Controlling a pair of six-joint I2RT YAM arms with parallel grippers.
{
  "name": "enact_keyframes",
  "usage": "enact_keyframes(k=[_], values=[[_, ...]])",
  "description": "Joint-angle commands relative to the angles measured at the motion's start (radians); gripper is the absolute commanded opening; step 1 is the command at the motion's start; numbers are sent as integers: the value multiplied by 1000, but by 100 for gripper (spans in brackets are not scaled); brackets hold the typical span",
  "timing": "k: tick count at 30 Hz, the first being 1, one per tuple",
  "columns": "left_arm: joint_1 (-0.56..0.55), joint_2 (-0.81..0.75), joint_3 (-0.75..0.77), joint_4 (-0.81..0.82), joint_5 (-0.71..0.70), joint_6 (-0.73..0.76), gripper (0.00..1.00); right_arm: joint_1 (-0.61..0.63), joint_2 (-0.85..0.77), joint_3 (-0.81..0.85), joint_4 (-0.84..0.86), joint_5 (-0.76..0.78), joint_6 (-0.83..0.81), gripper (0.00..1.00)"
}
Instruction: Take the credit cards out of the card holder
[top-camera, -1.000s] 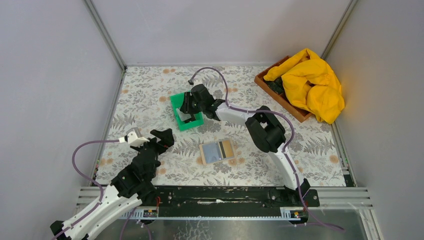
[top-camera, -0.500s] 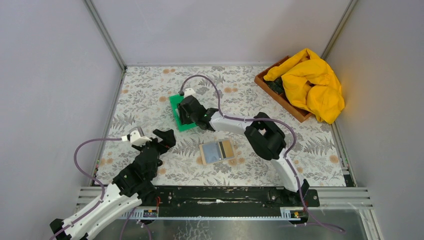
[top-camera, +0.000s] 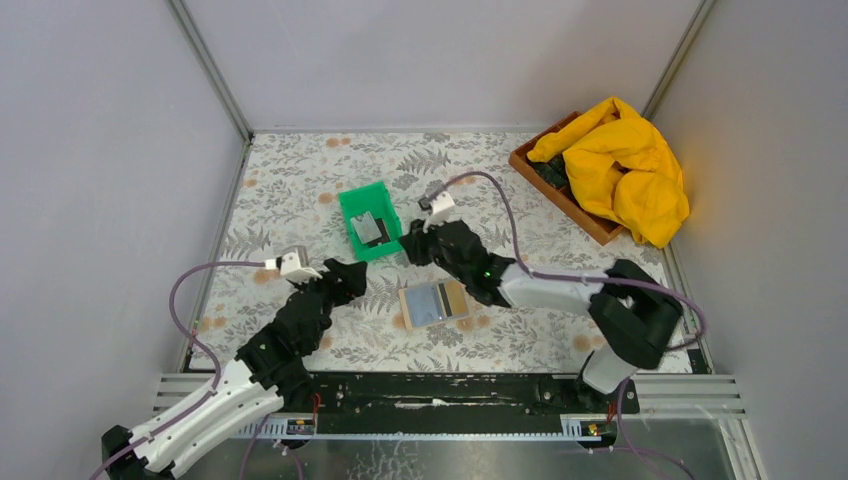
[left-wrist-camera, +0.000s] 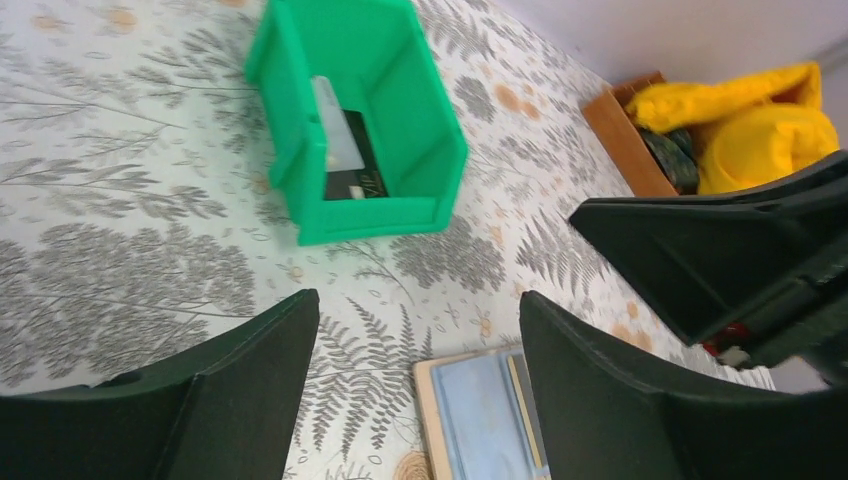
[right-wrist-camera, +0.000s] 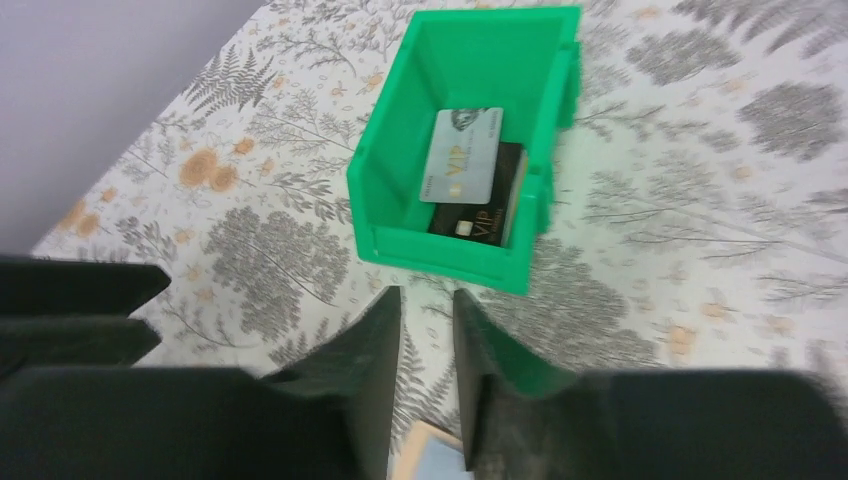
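You see plain grey walls (top-camera: 450, 60) enclosing the fern-print table (top-camera: 290, 180), evenly lit; a wooden tray (top-camera: 556, 196) of yellow cloth (top-camera: 625, 165) sits at its far right corner.

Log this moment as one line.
grey card and black card: in bin | holder: lying open | left gripper: open, empty | right gripper: slightly open, empty

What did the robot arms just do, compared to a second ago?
The right pincer pulled back out of the green bin toward the card holder, leaving a grey card on the black card inside. The left pincer moved right toward the card holder. Card holder, green bin and yellow cloth stayed put.
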Motion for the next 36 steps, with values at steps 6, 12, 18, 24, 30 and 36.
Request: enact_keyframes(k=[6,12,18,24,30,36], values=[[3,394,119,310,286,29,68,5,-331,-175,-254,112,-117,0],[1,665,173,531,533,7,64,-7,-515,-436,-235,163,-83,0],[-46,735,86,723,582,-131,65,-10,-604,-578,-227,157,-20,0],[-218,857,136,688,471,-154,75,-12,-588,-661,-156,119,-12,0],[-254,962,141,762,461,-211,75,-12,-560,-652,-150,88,-7,0],[-254,989,139,762,431,-214,75,-11,-525,-651,-115,32,2,0]])
